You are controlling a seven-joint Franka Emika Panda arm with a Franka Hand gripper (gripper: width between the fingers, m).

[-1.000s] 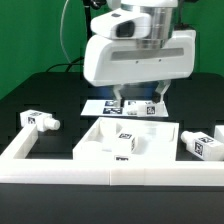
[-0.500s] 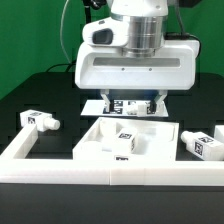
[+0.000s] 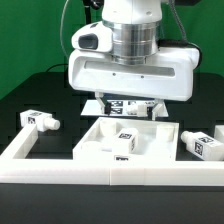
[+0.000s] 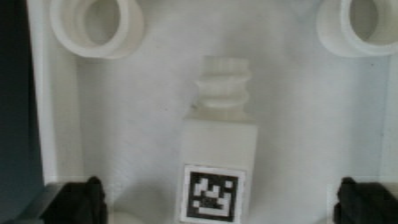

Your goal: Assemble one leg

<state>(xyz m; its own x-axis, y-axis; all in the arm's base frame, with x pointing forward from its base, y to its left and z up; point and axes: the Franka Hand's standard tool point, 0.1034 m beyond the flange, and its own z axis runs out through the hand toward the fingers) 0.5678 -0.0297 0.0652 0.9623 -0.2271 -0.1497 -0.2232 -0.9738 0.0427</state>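
Okay, you had the gripper [image 3: 132, 102] hanging above the far side of the panel [image 3: 97, 133], jaws spread wide and holding nothing. In the wrist view the two fingers [image 4: 79, 200] stood well apart, one on each side of the leg [image 4: 217, 150], and neither touched it. The tips were still above the panel. The leg lay flat on the panel, tagged end toward the gripper and threaded end pointing at the two corner holes [image 4: 98, 25]. In the exterior view it sat near the panel's middle. The marker board [image 3: 97, 106] lay behind the panel, partly hidden by the gripper. A left leg [image 3: 40, 120] lay on the black table [image 3: 25, 100] at the exterior view's left. A right leg [image 3: 205, 143] lay at its right, just beside the panel. A white rail [image 3: 60, 168] ran along the front.
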